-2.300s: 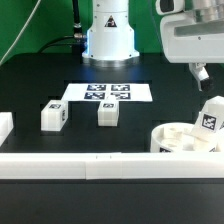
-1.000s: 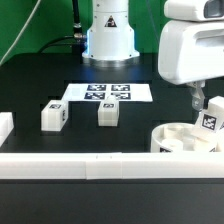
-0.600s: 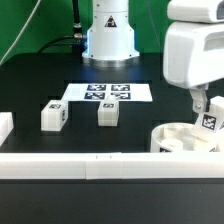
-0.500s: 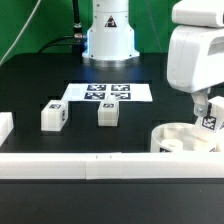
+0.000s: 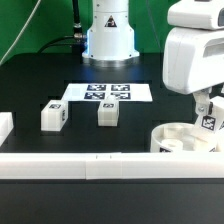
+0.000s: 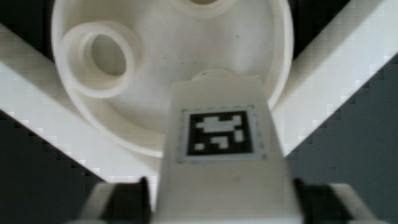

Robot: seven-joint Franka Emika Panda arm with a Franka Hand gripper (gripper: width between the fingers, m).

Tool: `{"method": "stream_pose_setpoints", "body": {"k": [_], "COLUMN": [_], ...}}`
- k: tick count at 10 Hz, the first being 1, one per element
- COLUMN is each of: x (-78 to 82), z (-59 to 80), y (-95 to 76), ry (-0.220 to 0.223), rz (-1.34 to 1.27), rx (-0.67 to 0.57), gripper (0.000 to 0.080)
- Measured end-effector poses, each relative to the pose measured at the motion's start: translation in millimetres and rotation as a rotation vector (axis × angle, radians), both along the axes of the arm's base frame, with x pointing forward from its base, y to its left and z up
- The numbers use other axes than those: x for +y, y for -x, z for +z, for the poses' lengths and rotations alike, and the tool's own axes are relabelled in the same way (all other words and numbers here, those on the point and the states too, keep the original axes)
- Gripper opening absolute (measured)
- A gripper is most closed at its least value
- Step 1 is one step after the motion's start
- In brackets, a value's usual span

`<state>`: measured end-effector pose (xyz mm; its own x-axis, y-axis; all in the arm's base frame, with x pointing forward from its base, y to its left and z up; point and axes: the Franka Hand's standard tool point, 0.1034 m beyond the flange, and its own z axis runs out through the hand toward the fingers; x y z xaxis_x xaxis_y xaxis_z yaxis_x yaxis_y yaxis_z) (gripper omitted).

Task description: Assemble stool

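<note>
The round white stool seat (image 5: 180,139) lies at the exterior view's right, against the front rail. One tagged white leg (image 5: 210,122) leans tilted on it. My gripper (image 5: 208,108) hangs straight over that leg, with its fingers down either side. In the wrist view the leg (image 6: 222,150) fills the space between the dark pads (image 6: 128,200), which are still closing on it. The seat (image 6: 178,80) with a round socket hole (image 6: 109,52) lies beyond the leg. Two more tagged legs (image 5: 54,115) (image 5: 107,112) lie loose near the table's middle.
The marker board (image 5: 108,92) lies flat behind the two loose legs. A long white rail (image 5: 90,166) runs along the front, and a white block (image 5: 4,126) sits at the exterior view's left edge. The arm's base (image 5: 108,35) stands at the back.
The gripper came in from the upper right and sank over the leg leaning on the seat. Its jaws, wide a second ago, are closing onto that leg.
</note>
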<state>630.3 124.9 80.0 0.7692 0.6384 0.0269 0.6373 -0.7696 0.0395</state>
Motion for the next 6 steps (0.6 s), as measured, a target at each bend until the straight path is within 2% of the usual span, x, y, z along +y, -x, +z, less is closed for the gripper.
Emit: {"method": "stream_pose_setpoints", "body": {"k": [1,3,6], "x": [0.0,0.0,-1.2], "z": [0.0,-0.1,-0.3], "y": [0.0,0.0,0.5], "ry": [-0.001,-0.002,-0.042], "rz": [-0.010,-0.030,-0.348], "rx": [0.000,0.000,-0.013], "gripper": [0.0337,0.0337,0.0337]}}
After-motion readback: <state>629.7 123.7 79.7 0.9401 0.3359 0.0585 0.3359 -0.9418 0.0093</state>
